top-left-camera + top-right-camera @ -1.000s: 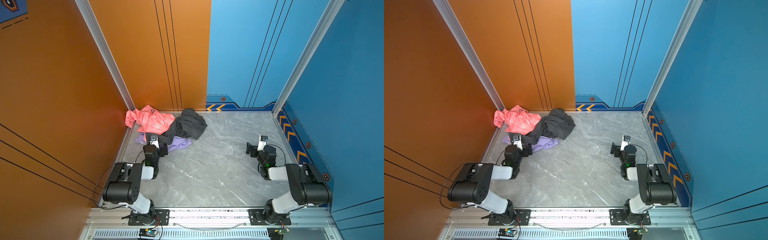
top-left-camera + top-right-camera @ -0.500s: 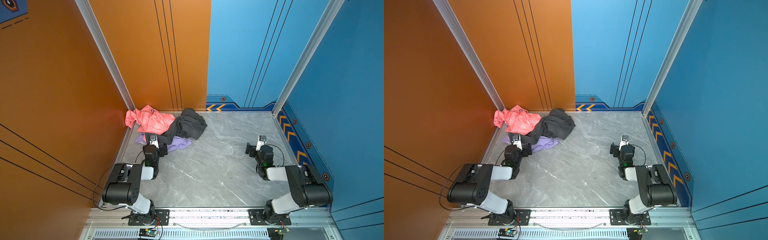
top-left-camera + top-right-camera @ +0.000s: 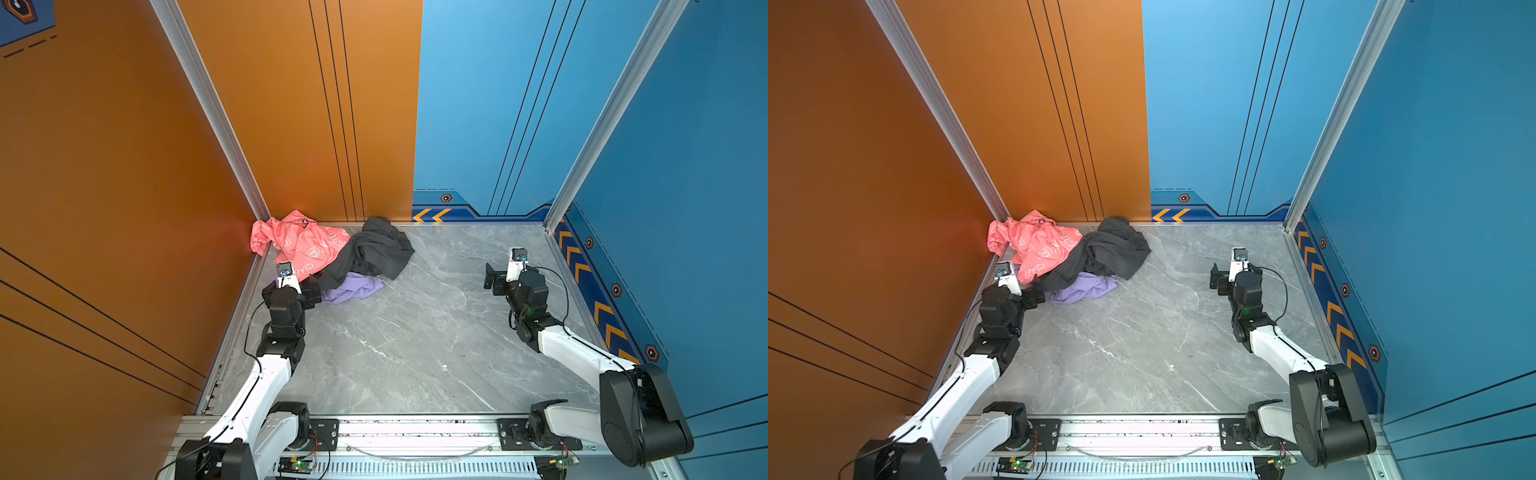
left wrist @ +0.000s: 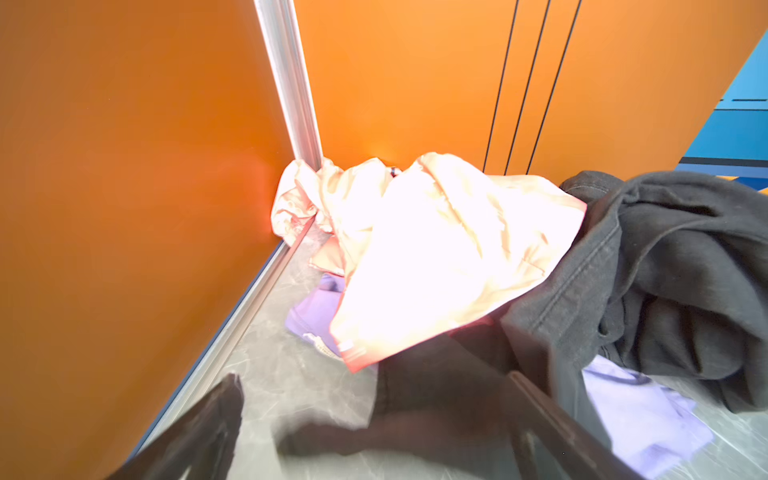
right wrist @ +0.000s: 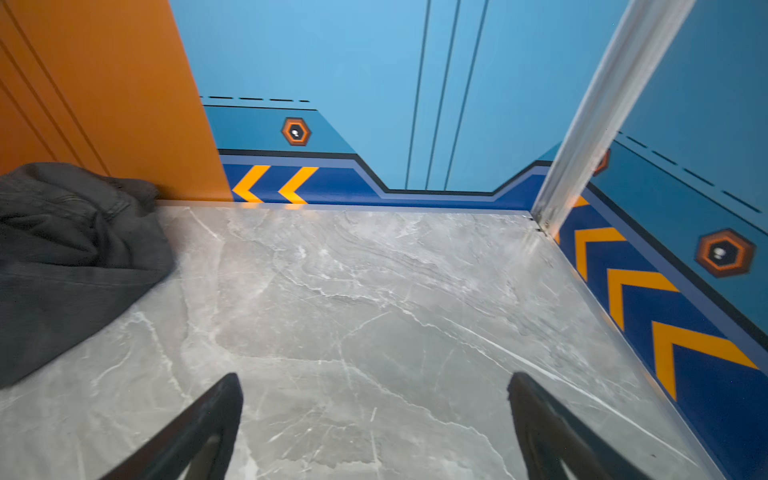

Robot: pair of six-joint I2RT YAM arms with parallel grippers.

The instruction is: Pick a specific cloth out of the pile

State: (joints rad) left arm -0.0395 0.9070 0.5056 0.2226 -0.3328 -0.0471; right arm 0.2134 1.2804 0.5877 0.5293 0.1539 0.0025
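**Cloth mostly buried under pile; both grippers released**

The left gripper is found just left of the dark grey garment, at that garment's near hem. Its fingertips are masked by its own black body in both top views. In the left wrist view its jaws are seen spread wide. A blurred dark patch lies between them and cannot be identified as fabric or shadow. No grasp is shown.

The coral-pink garment lies left of the dark grey garment and overlaps it. In the left wrist view it is washed out almost to white, so its prints are lost there.

The cloth is recorded beneath the near hem of the dark grey garment, resting on the marble table. Most of it is covered, and only a crumpled edge is exposed in both top views. It is plain lavender, soft and loosely folded. A small pale strip at one edge is too blurred to read.

The right gripper is held well right of the dark grey garment, above bare table. Its jaws are fully parted, with nothing between them. Only a corner of the dark grey garment shows in the right wrist view, cut off at the frame edge.
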